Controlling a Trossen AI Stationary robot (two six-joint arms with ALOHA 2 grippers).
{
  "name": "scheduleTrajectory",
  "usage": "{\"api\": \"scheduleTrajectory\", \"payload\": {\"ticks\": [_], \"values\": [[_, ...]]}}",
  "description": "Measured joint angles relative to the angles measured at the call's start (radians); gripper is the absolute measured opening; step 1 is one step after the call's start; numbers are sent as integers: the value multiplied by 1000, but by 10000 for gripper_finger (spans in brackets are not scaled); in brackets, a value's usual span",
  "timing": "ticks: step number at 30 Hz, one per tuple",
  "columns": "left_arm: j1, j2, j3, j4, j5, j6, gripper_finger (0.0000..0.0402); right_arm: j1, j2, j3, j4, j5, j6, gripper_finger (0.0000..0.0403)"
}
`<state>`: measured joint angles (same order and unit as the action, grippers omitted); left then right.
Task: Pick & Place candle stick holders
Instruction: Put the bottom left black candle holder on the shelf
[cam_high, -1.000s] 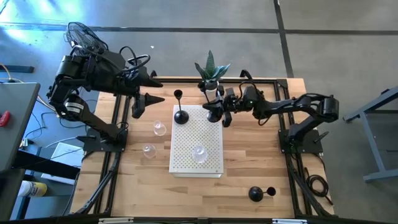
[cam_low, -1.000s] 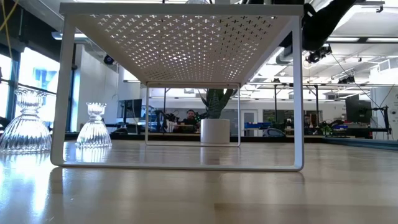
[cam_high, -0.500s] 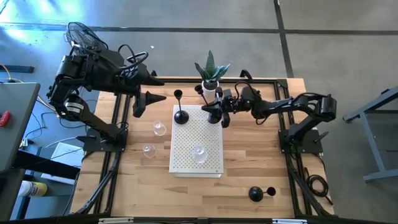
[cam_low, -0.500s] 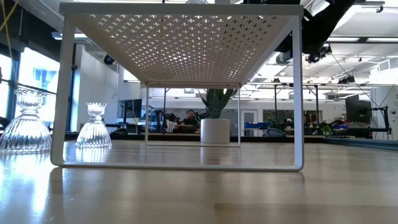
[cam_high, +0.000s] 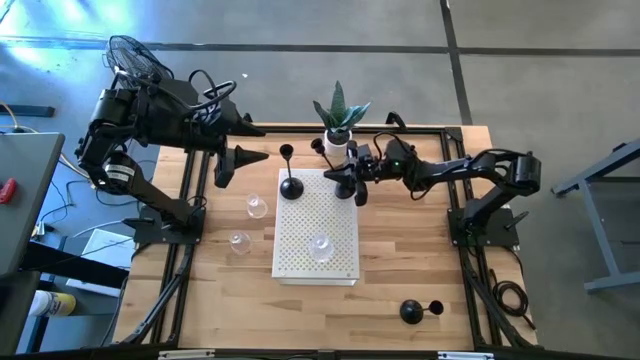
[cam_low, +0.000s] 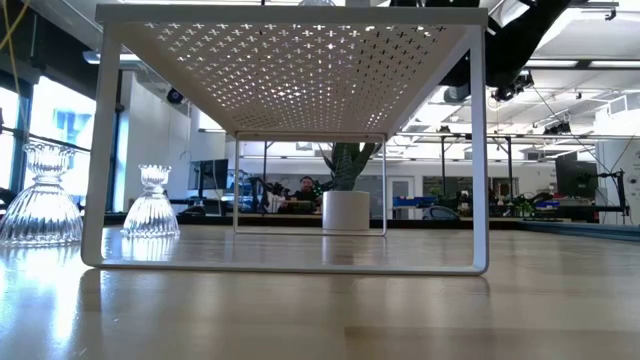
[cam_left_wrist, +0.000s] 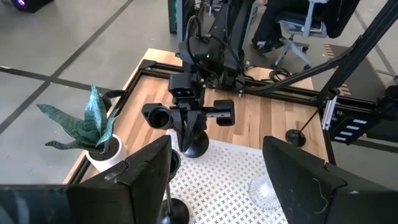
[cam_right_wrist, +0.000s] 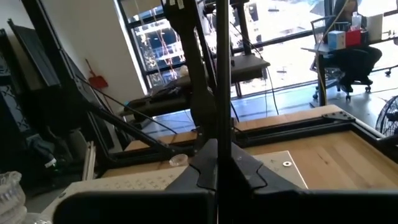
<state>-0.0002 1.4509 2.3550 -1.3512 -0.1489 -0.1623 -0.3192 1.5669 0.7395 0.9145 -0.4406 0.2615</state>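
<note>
A white perforated shelf (cam_high: 300, 255) stands mid-table. One black candle stick holder (cam_high: 291, 186) stands on its far left part, and a clear glass one (cam_high: 320, 245) on its near part. My right gripper (cam_high: 347, 180) is over the shelf's far right corner, shut on a second black holder (cam_left_wrist: 194, 143). A third black holder (cam_high: 415, 311) stands upright near the front right. Two glass holders (cam_high: 257, 207) (cam_high: 239, 242) stand on the table left of the shelf. My left gripper (cam_high: 255, 143) hangs open at the far left, raised, with nothing between its fingers. My right gripper pinches the black holder's thin stem (cam_right_wrist: 222, 124) between its two shut fingers. The fingers come level from the table's right and lie across the stem. The holder leans to the left, its domed base (cam_left_wrist: 194, 148) at the shelf's top; whether it rests there I cannot tell.
A green plant in a white pot (cam_high: 338, 120) stands just beyond the shelf's far edge, close to my right gripper. Black frame rails (cam_high: 478, 290) run along the table's left and right sides. Bare wood lies in front of the shelf.
My right gripper has come down a little over the shelf's far right corner, still shut on the black holder, which leans to the left.
</note>
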Motion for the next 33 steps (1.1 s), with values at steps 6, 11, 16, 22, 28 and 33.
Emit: {"api": "scheduleTrajectory", "payload": {"ticks": [6, 11, 16, 22, 28, 33], "values": [[0, 0, 0, 10, 0, 0, 250, -2, 0, 0, -19, 0, -8, 2], [0, 0, 0, 16, 0, 0, 250, -1, 0, 0, -20, -12, -16, 3], [0, 0, 0, 18, 0, 0, 250, -2, 0, 0, -20, -12, -19, 2], [0, 0, 0, 18, 0, 0, 250, -1, 0, 0, -27, -19, -19, 5], [0, 0, 0, 18, 0, 0, 250, -1, 0, 0, -44, -27, -27, 2], [0, 0, 0, 19, 0, 0, 250, -1, 0, 0, -49, -28, -27, 7]]}}
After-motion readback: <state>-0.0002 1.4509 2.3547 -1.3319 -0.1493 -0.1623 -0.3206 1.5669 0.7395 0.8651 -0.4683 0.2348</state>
